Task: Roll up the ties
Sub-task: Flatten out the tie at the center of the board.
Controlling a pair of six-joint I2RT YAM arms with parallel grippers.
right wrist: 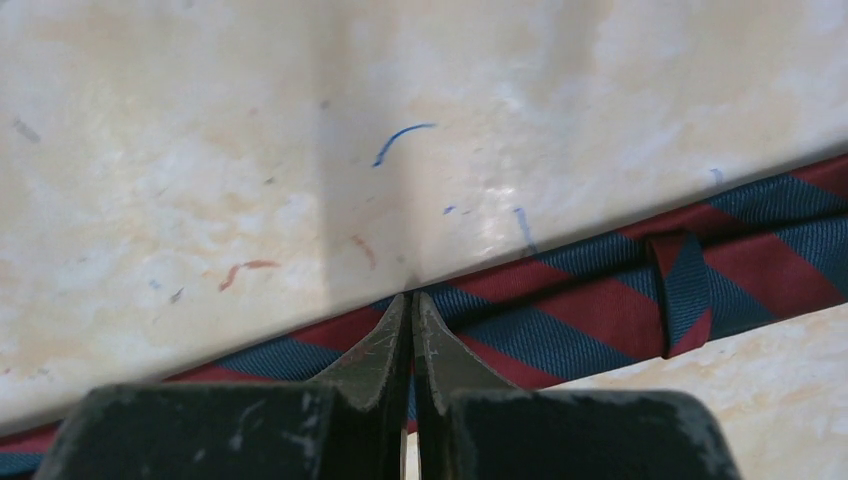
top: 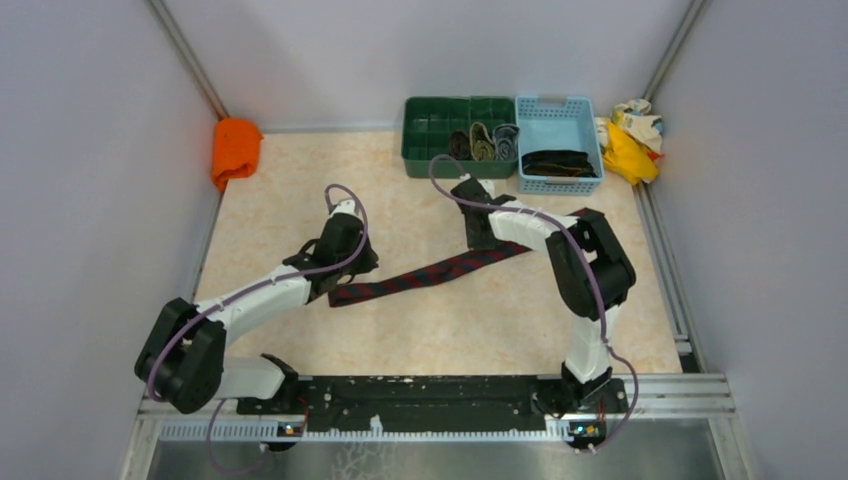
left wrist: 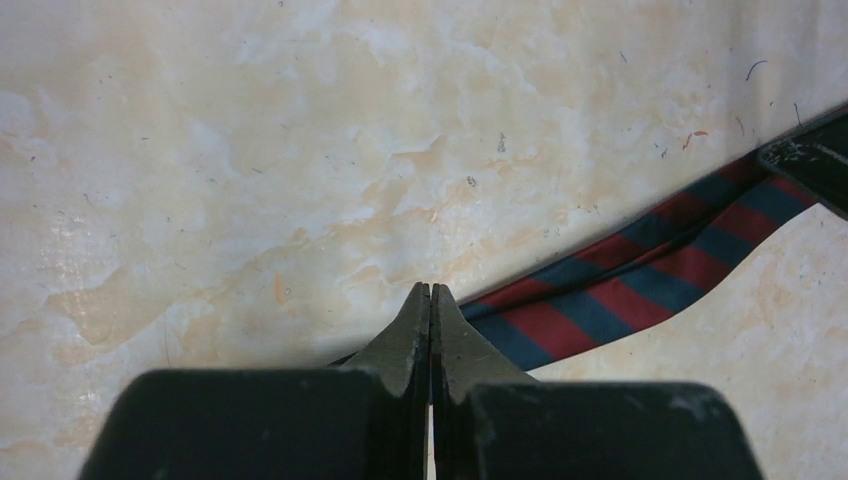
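No writing, label, brand mark, number or sign can be read in any of the three views

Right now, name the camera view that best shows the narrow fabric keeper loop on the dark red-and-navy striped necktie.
Right wrist: the keeper loop crosses the necktie close up. Left wrist shows only plain stripes; from the top view it cannot be made out.
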